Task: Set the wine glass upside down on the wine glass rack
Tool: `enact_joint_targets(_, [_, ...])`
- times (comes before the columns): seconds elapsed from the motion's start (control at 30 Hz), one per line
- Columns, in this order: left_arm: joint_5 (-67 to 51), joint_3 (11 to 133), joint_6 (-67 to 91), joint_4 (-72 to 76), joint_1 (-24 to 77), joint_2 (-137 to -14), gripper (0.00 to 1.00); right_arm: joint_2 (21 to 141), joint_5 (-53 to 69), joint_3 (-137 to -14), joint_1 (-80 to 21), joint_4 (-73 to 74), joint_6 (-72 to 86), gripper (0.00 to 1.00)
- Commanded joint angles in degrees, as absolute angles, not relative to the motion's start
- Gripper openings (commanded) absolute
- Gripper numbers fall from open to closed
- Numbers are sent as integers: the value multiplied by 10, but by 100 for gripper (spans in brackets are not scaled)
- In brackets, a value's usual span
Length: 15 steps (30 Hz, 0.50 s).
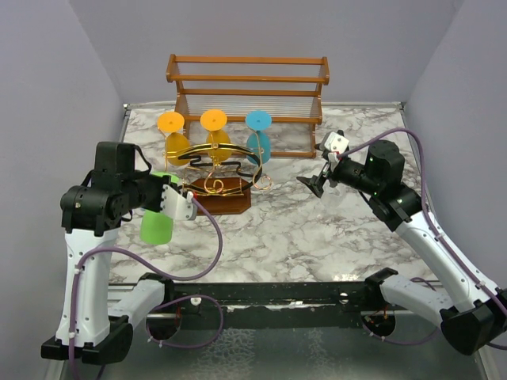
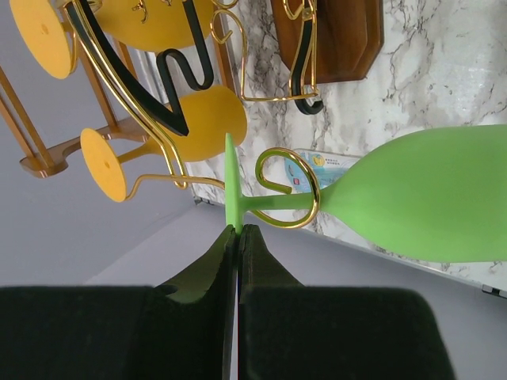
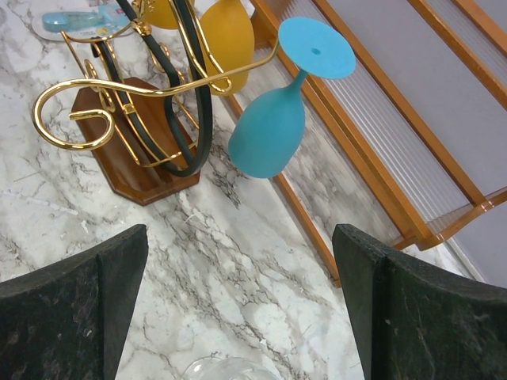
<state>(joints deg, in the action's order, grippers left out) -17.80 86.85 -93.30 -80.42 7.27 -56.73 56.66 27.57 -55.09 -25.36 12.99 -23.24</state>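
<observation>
The green wine glass point(image 1: 157, 226) hangs bowl-down at the left end of the wine glass rack point(image 1: 215, 158). My left gripper point(image 1: 171, 201) is shut on the edge of its foot. In the left wrist view the gripper point(image 2: 237, 228) pinches the thin green foot point(image 2: 230, 178). The stem point(image 2: 273, 203) lies across a curled gold loop point(image 2: 305, 178) of the rack, and the bowl point(image 2: 428, 198) sticks out right. My right gripper point(image 1: 319, 180) is open and empty to the right of the rack. It is also open in its wrist view point(image 3: 238, 245), above marble.
Two yellow glasses point(image 1: 171, 136) point(image 1: 215, 131) and a blue glass point(image 1: 258, 136) hang upside down on the rack, above its brown wooden base point(image 1: 230, 202). An orange-brown two-tier shelf point(image 1: 247, 79) stands behind. A clear glass rim point(image 3: 218, 370) shows below the right gripper.
</observation>
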Motion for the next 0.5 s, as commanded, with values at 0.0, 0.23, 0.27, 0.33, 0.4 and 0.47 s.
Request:
enact_joint_targets(0.0, [-246,858,-956,-804,79,-565,0,569,288,-546,-249,121,-237,100])
enact_joint_targets(0.23, [-266,851,-944,-798,79,-539,0,573,289,-550,-249,122,-238,100])
enact_joint_targets(0.27, [-265,847,-941,-796,79,-535,0,573,289,-551,-249,123,-239,100])
enact_joint_targets(0.33, [-257,837,-932,-790,79,-527,0,573,289,-551,-249,123,-239,100])
enact_joint_targets(0.4, [-245,824,-929,-783,79,-520,0,573,288,-552,-249,123,-241,100])
enact_joint_targets(0.47, [-234,809,-928,-773,80,-513,0,574,287,-553,-249,124,-240,100])
